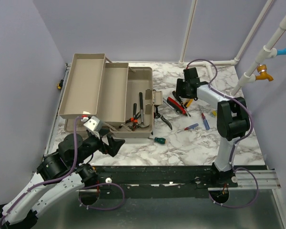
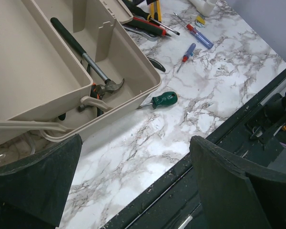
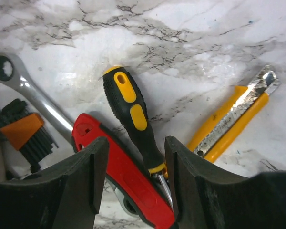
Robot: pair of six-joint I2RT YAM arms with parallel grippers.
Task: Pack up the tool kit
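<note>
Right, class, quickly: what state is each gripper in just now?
Left gripper: open, holding nothing.
Right gripper: open, straddling the black-and-yellow screwdriver, not gripping it.

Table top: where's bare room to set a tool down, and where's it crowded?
Bare marble runs along the near edge, in front of the green screwdriver, and rightward past the blue screwdriver. Crowded: the tool pile between the toolbox and the right gripper.

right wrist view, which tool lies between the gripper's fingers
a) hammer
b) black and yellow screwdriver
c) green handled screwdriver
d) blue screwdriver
b: the black and yellow screwdriver runs down into the gap between the two fingers of the right gripper.
</note>
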